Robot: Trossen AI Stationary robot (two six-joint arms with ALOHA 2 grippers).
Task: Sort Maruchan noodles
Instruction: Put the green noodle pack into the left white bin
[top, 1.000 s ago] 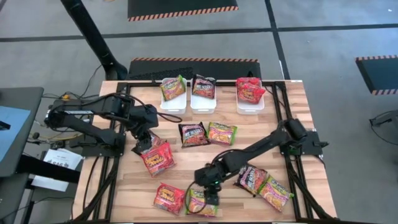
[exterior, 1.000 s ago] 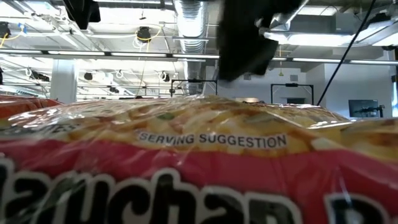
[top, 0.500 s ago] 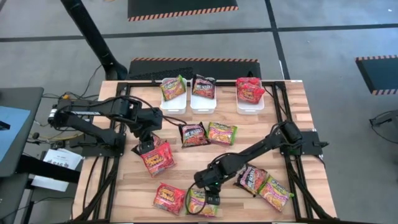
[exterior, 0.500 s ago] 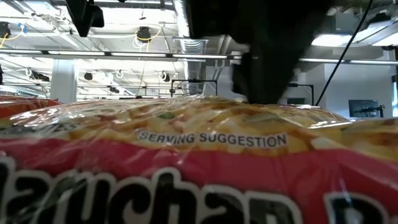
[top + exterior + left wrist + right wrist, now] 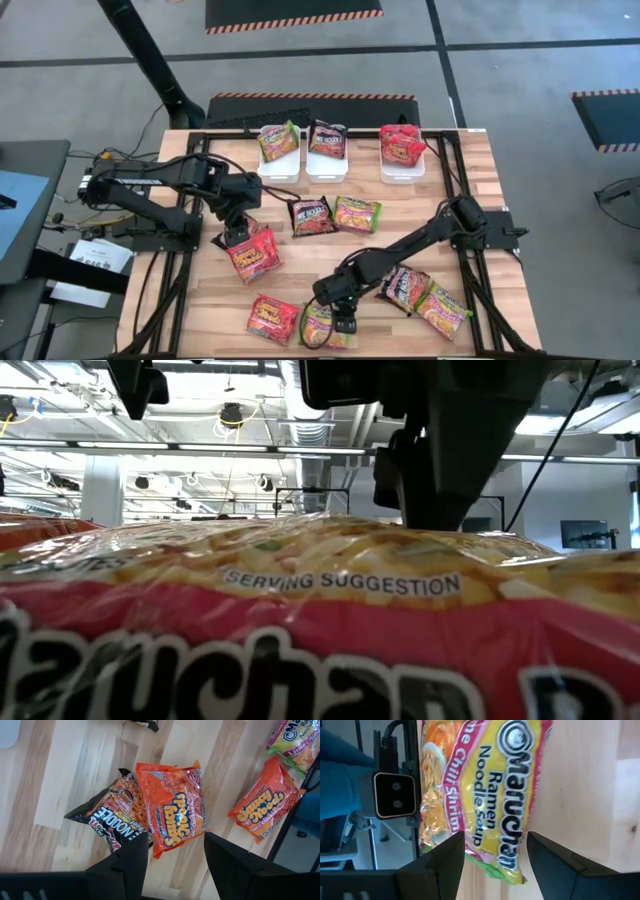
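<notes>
The right gripper (image 5: 341, 322) has dropped closer over the green-yellow crinkly plastic ramen packet (image 5: 485, 795), fingers (image 5: 440, 865) spread. The left gripper (image 5: 170, 855) hovers over a red plastic packet (image 5: 172, 807) on the wooden tabletop (image 5: 200, 300), fingers spread.

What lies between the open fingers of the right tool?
The yellow noodle packet lies there, on the wooden table, in the right wrist view. In the high view the right tool is over it at the near edge.

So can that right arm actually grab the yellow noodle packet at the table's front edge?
Probably yes. The right gripper hangs right over the yellow packet, its jaws open to either side of it.
</notes>
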